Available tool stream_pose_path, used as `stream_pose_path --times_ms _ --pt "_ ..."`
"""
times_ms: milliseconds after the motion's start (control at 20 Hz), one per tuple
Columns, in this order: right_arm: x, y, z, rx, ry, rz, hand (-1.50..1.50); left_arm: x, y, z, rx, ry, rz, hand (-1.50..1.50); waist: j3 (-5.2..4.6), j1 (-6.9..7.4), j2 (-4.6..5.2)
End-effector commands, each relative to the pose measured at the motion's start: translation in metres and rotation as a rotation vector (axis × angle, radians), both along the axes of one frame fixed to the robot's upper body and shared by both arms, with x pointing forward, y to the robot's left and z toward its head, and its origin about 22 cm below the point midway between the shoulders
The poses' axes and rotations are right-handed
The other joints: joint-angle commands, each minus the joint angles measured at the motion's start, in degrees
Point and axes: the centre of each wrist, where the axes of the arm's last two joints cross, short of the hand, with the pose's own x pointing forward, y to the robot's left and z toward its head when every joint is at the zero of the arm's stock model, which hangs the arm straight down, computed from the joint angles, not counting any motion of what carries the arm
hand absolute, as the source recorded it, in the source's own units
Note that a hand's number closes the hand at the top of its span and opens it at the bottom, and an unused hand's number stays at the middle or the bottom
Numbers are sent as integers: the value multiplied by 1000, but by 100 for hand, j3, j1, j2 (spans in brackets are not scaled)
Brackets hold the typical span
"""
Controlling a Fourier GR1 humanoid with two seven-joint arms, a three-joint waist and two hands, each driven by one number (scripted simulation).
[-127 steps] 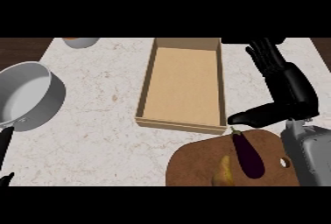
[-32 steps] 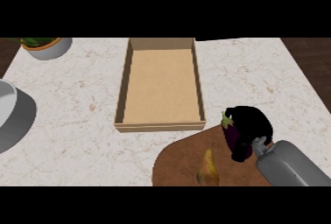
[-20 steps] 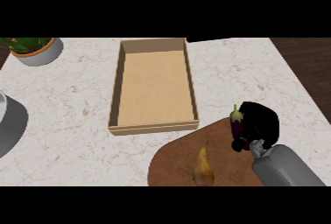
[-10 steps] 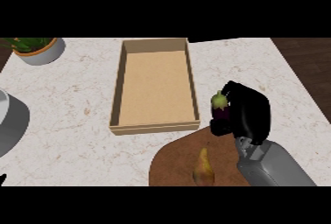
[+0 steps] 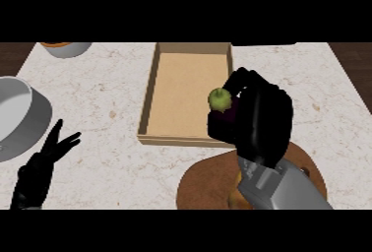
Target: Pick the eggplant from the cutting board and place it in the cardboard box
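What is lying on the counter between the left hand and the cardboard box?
In the head view, only bare counter lies between the left hand and the cardboard box.

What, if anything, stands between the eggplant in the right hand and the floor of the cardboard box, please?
Nothing visible does. The right hand has its fingers curled round the eggplant at the right wall of the cardboard box, whose bare floor shows open. The left hand rests at the lower left.
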Motion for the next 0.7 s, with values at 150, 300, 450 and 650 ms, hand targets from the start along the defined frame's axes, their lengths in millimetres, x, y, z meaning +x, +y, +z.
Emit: stream_pose_path --times_ms 150,300,450,650 --pt "41 25 39 72 35 -127 150 29 -16 7 -6 -10 -54 0 -1 265 48" --pt "73 20 25 69 87 -153 150 17 -35 13 -8 -30 -66 0 3 334 55" --pt "94 32 22 83 93 -152 150 38 -32 7 -24 -21 -74 0 -1 341 77" --pt "128 15 11 101 184 -137 150 47 -41 14 3 -36 -59 0 2 335 91"
